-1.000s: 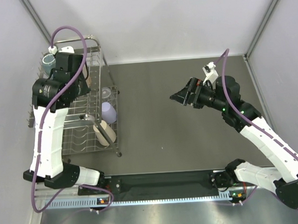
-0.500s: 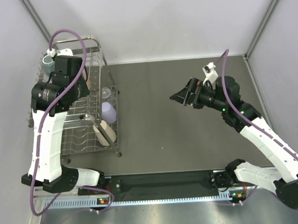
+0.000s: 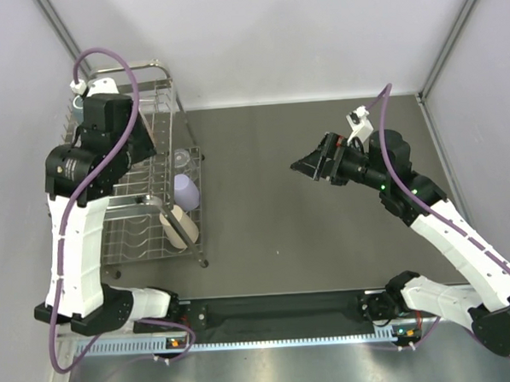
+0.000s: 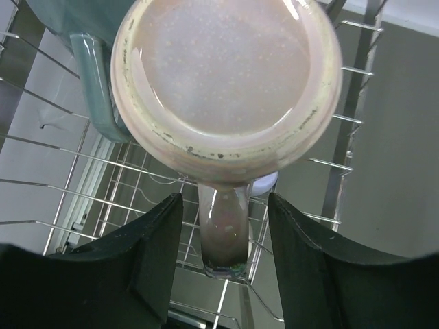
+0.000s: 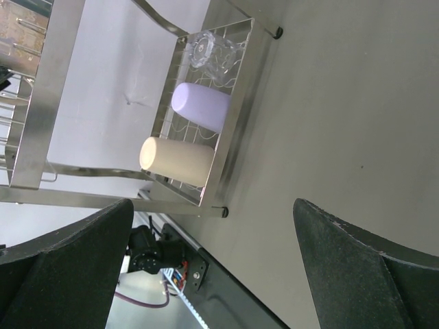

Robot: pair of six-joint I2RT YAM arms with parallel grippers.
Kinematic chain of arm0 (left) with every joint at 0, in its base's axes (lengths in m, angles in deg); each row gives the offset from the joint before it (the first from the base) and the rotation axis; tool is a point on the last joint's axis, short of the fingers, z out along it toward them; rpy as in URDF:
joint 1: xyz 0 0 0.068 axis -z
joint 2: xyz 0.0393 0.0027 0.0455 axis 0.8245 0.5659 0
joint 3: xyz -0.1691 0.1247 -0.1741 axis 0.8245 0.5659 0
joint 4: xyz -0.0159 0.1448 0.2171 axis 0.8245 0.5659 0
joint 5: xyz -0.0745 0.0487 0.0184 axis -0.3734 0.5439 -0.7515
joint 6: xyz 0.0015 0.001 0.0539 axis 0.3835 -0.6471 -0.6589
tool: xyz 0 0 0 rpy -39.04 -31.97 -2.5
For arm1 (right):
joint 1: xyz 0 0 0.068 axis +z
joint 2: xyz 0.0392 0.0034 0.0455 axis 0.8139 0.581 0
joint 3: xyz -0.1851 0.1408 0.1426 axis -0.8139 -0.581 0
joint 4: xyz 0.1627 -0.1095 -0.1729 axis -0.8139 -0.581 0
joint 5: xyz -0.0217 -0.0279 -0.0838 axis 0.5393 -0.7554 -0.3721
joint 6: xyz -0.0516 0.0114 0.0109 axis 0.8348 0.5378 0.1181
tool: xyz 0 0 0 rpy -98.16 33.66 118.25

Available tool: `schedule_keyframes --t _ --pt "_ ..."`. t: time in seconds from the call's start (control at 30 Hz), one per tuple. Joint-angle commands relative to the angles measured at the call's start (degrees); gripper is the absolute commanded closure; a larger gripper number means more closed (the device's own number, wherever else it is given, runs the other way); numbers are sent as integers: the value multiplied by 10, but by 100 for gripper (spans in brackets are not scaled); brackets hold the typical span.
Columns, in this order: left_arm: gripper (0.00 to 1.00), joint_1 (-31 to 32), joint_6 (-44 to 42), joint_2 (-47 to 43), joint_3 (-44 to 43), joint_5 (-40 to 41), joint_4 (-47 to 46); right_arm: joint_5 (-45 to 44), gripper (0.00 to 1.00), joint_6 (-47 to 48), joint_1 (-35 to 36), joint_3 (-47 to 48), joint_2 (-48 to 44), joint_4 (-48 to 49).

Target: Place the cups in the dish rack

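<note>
In the left wrist view the pink handled mug (image 4: 226,75) sits upside down in the dish rack (image 4: 48,199), its handle between the spread fingers of my left gripper (image 4: 223,267), which is open and touches nothing. The teal mug (image 4: 92,103) stands beside it. From above, my left gripper (image 3: 137,135) hangs over the back of the rack (image 3: 193,213). The lavender tumbler (image 3: 186,192), beige tumbler (image 3: 180,227) and clear glass (image 3: 181,158) lie along the rack's right side. My right gripper (image 3: 303,165) is open and empty above the table, facing the rack.
The right wrist view shows the rack's chrome frame (image 5: 41,89) with the lavender tumbler (image 5: 200,106), beige tumbler (image 5: 178,161) and clear glass (image 5: 209,51) in its side basket. White walls stand close behind and left of the rack. The black base rail (image 3: 278,311) runs along the near edge.
My left gripper has opened but hardly moved, still at the pink mug in the rack. The right arm has not moved.
</note>
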Motion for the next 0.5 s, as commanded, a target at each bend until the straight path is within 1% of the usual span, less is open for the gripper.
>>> schedule_keyframes --t 0.0,0.1,0.17,0.2,0.27,0.3,0.37,0.4,0.43,0.47 --pt "41 -2 6 -9 -51 -20 -24 2 0 3 2 3 -11 29" --pt "41 -2 14 -20 -63 -57 -46 1 0 5 2 3 -10 27" --pt "42 -2 27 -49 -56 -95 -73 1 0 7 2 4 -10 25" --pt "42 -2 30 -61 -49 -112 -114 1 0 8 2 4 -11 23" --pt "43 -1 36 -96 -22 -146 -159 -2 0 9 2 3 -13 17" --pt "43 -1 40 -106 -3 -180 -201 -4 0 9 1 3 -14 16" --pt "43 -1 50 -129 15 -212 -246 -6 0 11 2 1 -19 9" --pt "43 -1 53 -132 24 -246 -263 -11 0 12 2 0 -21 5" --pt "43 -1 57 -134 30 -269 -298 -14 0 14 1 0 -25 -3" --pt "43 -1 67 -128 34 -289 -310 -19 0 16 0 -1 -26 -7"
